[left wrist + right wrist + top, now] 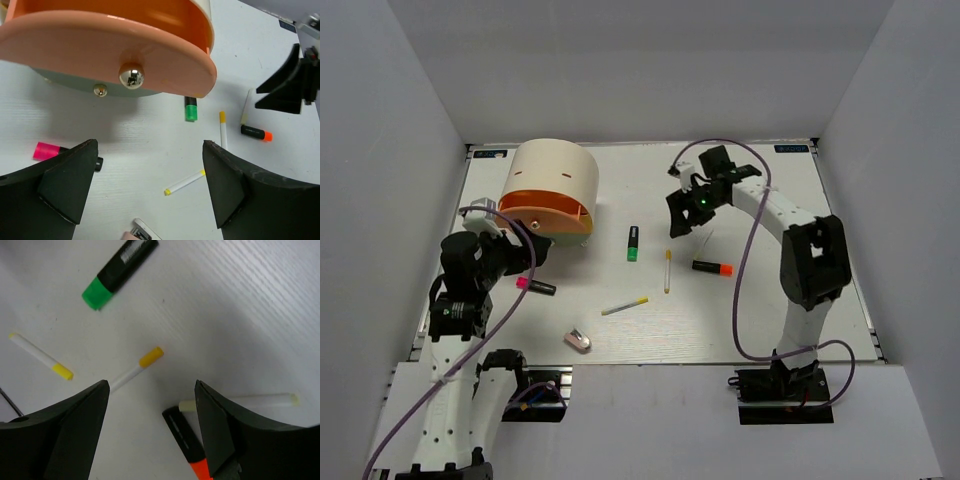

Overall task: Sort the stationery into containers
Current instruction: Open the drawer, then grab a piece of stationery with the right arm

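Cream container (560, 175), its orange drawer (115, 45) standing open, at the bench's (770, 310) 10 o'clock. Green-capped marker (633, 243), orange-capped marker (713, 267), pink-capped marker (535, 286), pens (667, 270) and eraser (579, 341) lie loose mid-bench. Left fingers (70, 180) gape empty at the container's 6 o'clock. Right fingers (75, 430) spread apart at the orange-capped marker's 11 o'clock.

Ridged white rectangular tabletop (770, 310) boxed in by plain, matte grey-white walls (640, 70).
They rise at 9, 12 and 3 o'clock; a pale grey ledge (650, 420) runs along 6 o'clock. Light is soft and even, shadows faint.
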`<state>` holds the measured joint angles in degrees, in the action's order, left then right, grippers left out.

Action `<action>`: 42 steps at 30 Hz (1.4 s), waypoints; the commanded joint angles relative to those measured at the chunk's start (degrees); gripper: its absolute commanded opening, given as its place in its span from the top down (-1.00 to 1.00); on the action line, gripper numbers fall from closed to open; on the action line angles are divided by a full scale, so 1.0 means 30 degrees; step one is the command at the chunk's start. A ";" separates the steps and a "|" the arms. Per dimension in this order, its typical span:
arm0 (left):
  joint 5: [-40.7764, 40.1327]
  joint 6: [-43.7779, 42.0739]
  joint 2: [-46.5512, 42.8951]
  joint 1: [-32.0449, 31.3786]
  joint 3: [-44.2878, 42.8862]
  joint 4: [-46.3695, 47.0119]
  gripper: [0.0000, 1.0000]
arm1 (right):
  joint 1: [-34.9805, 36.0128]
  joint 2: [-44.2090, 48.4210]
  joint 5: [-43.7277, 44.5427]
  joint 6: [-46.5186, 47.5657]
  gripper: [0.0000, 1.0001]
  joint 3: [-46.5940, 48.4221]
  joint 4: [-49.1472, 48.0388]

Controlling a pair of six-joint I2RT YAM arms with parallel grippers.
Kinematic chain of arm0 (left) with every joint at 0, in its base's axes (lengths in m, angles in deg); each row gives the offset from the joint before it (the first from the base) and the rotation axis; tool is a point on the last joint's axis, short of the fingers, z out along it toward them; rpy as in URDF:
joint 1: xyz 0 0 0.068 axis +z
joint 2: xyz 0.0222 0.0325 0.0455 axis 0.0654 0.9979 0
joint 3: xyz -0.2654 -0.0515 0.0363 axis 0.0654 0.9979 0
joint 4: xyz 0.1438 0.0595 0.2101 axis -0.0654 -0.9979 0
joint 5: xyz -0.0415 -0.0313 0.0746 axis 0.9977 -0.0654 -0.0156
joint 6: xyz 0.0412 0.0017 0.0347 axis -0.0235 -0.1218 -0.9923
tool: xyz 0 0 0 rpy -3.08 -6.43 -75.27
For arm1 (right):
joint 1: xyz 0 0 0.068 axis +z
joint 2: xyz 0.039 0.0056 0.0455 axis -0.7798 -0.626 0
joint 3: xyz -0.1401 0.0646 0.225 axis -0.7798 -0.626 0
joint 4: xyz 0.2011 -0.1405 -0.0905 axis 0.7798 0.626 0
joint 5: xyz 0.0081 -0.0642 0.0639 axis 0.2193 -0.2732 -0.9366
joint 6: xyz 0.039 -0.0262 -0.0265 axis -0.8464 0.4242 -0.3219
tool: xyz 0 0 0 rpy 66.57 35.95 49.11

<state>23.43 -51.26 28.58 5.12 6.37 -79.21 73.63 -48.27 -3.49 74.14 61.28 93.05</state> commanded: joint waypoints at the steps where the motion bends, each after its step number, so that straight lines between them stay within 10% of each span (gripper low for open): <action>1: -0.1059 0.1575 -0.0735 -0.0074 0.0431 -0.1620 -0.91 | 0.1262 -0.1214 0.1201 -0.2255 -0.50 0.2723 0.0303; 28: -0.3576 0.7934 -0.2730 -0.0250 0.2658 -0.3819 -0.94 | 0.6889 -0.7514 1.0976 -1.2364 -0.68 0.6686 -0.2713; 37: -0.3754 0.9223 -0.2935 -0.0250 0.3273 -0.3616 -0.94 | 0.7361 -0.7722 1.4825 -1.2159 -0.43 0.5753 -0.2362; 42: -0.3754 0.9400 -0.3140 -0.0250 0.3829 -0.3438 -0.94 | 0.7098 -0.7401 1.4035 -1.1866 0.03 0.4580 -0.2010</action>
<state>12.89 -24.05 19.71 4.64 17.43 -90.21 96.28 -71.00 38.20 39.15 78.30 84.59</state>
